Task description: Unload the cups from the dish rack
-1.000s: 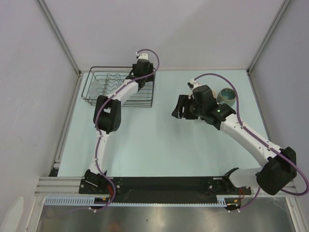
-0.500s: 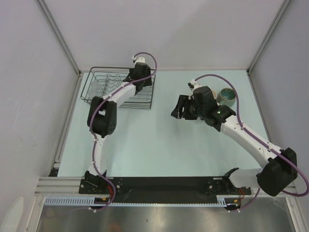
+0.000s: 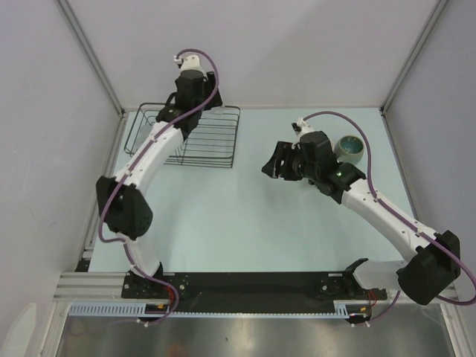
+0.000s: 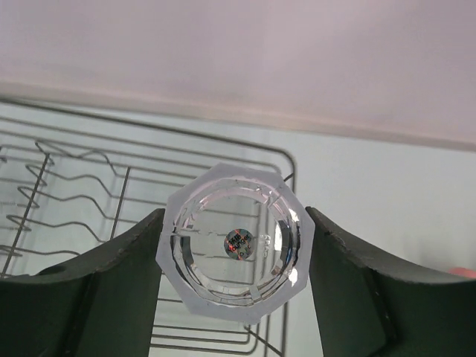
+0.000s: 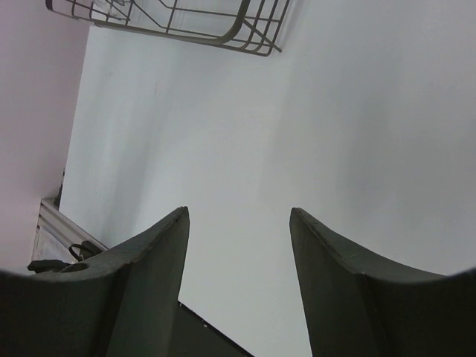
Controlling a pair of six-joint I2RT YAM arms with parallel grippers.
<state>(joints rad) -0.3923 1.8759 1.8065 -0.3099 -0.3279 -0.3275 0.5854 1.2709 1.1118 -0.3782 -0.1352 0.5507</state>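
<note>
A clear glass tumbler (image 4: pixel 234 249) fills the left wrist view bottom-on, with a small round sticker on its base. My left gripper (image 4: pixel 234 216) is shut on it, one finger pressed to each side, and holds it in the air above the black wire dish rack (image 4: pixel 74 171). From above, the left wrist (image 3: pixel 190 80) hangs over the back of the dish rack (image 3: pixel 216 141). My right gripper (image 3: pixel 272 166) stands open and empty over the middle of the table, which shows bare between its fingers (image 5: pixel 160 245). A pale green-teal cup (image 3: pixel 349 146) stands upright behind the right arm.
White walls with metal posts close in the table at the back and both sides. The rack's corner (image 5: pixel 186 18) shows at the top of the right wrist view. A sliver of something pink (image 4: pixel 465 271) touches the right edge of the left wrist view.
My left arm has lifted and swung left, from the rack's right end to above its back. The right arm has barely moved.
</note>
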